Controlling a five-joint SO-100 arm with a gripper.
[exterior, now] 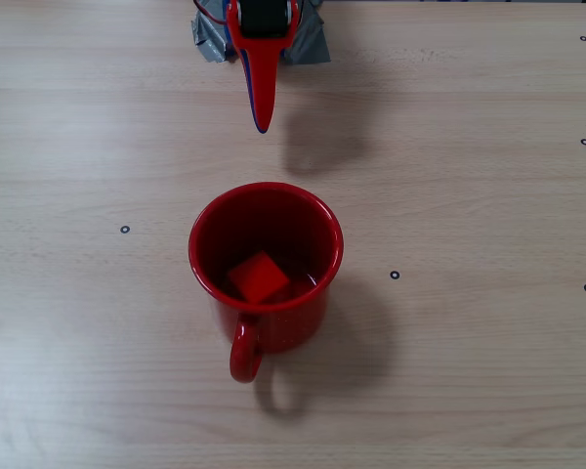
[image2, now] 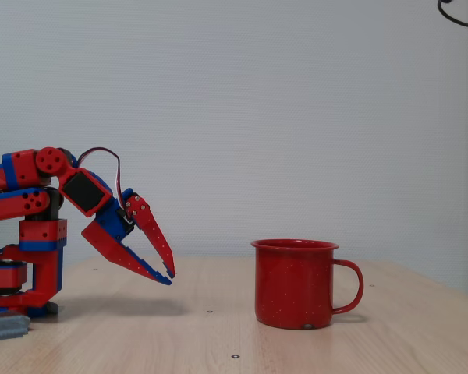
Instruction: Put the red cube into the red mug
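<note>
The small matte red cube (exterior: 259, 277) lay tilted on the bottom inside the glossy red enamel mug (exterior: 266, 269), which stood upright on the pale wooden desk (exterior: 469, 352) with its looped handle toward the near edge in the overhead fixed view. The red-and-blue robot fingers (image2: 170, 273) hung above the desk, well to the left of the mug (image2: 294, 284) in the side view, slightly apart at the tips, holding and touching nothing.
</note>
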